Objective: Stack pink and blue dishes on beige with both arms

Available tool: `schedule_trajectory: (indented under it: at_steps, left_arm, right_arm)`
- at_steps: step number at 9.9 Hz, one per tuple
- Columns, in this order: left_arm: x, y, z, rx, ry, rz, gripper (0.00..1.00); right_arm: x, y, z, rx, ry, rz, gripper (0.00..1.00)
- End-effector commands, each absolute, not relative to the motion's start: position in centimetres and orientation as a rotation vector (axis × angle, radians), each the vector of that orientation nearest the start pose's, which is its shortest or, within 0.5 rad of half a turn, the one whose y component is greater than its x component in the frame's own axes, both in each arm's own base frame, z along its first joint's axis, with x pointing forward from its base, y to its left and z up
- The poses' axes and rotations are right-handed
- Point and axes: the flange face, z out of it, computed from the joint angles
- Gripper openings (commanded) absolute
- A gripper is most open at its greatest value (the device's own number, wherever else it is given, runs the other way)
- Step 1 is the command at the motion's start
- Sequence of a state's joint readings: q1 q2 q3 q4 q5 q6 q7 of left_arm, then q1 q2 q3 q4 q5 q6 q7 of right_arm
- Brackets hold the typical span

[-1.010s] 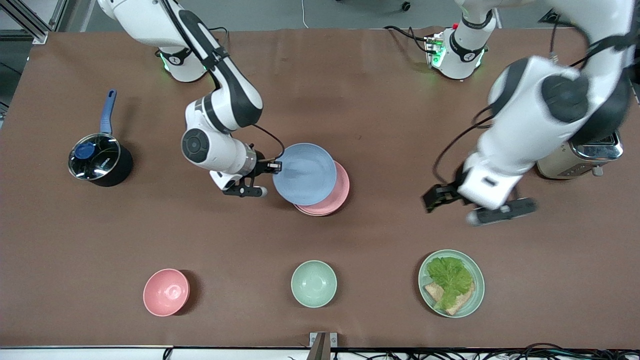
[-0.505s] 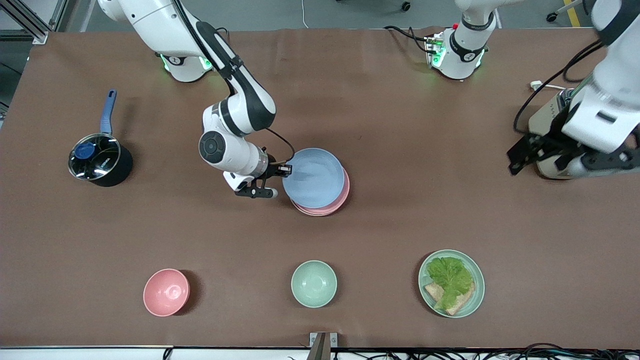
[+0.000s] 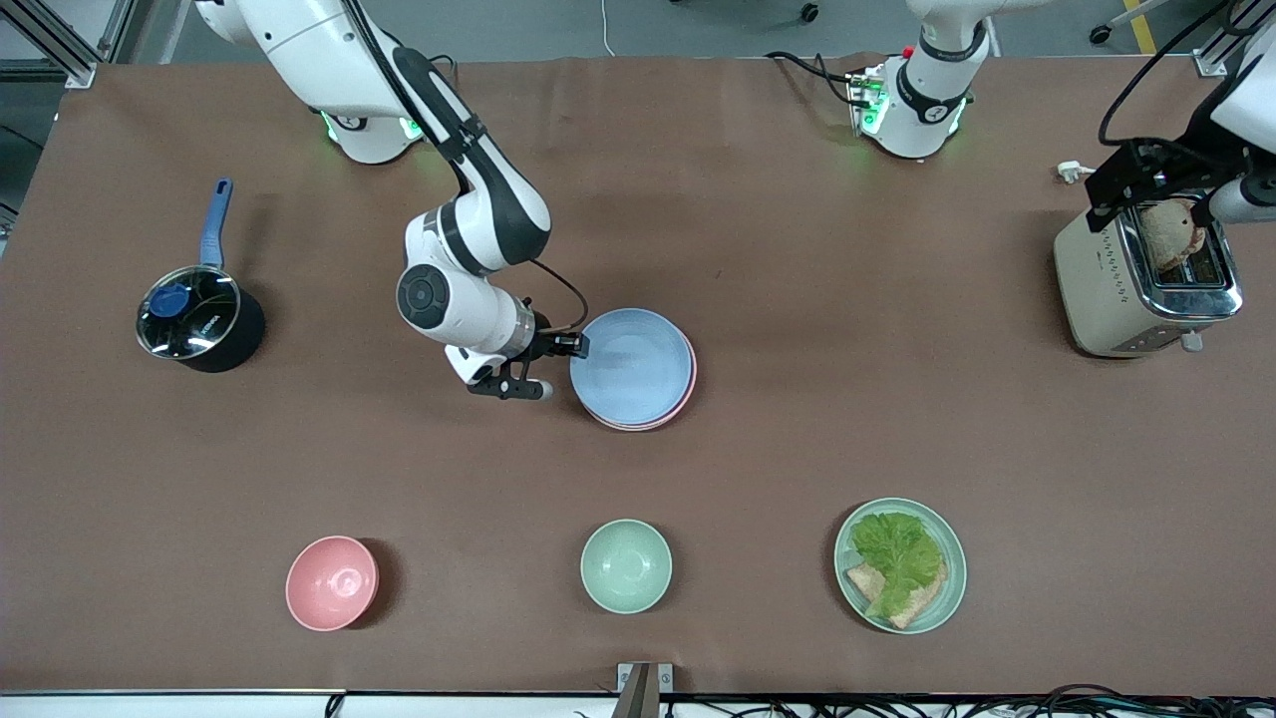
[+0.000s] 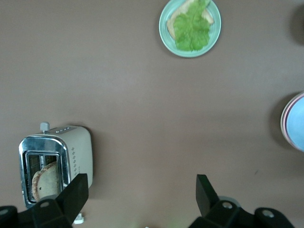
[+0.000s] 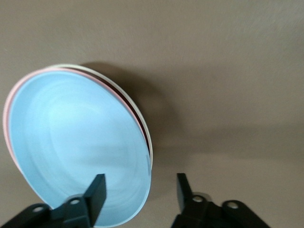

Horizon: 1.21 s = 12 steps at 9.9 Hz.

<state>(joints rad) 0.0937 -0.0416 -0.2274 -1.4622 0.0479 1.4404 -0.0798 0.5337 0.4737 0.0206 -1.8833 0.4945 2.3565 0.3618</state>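
So the pale blue matte plate (image 3: 632, 365) has dropped squarely onto the pale pink plate (image 3: 688, 384) and cream-beige plate (image 5: 142, 126) mid-table; right gripper (image 3: 563, 347) spread at its rim, left gripper (image 4: 140, 194) swung out over the chrome toaster (image 3: 1146, 289), fingers apart, stacking looks basically done

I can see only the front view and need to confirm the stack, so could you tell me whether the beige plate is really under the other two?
Observer: Yes. The right wrist view shows the beige plate as a cream rim under the pink plate, with the blue plate on top.
Operator: Thank you. Is the right gripper clamped on the stack?
Observer: No. The right gripper is open, with the stack's edge in the gap between its fingers.
Operator: And the left gripper?
Observer: The left gripper is open and holds nothing, up by the toaster.
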Motion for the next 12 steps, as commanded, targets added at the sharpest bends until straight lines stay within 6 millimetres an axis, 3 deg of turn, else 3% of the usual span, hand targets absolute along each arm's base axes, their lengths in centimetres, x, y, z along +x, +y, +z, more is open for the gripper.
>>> schedule_trajectory:
  at_steps: [1,3,6,8,12]
  left_arm:
    - [51.3,-5.4,65.9,-3.119,0.142,0.069,1.00]
    - [50.9,-6.1,65.8,-3.117,0.163,0.073,1.00]
    - [50.8,-5.9,66.0,-3.109,0.156,0.065,1.00]
    - [50.8,-6.3,65.9,-3.105,0.167,0.067,1.00]
    - [50.6,-7.8,65.8,-3.099,0.176,0.065,1.00]
  right_arm:
    - [56.5,26.0,34.5,-2.906,0.249,0.106,1.00]
    - [58.1,17.6,40.9,-3.054,0.268,-0.012,1.00]
    - [57.7,7.9,49.3,-3.112,0.386,-0.041,1.00]
    - [57.4,0.7,54.0,-3.118,0.372,0.004,1.00]
    - [54.7,-8.2,62.3,-3.095,0.382,0.120,1.00]
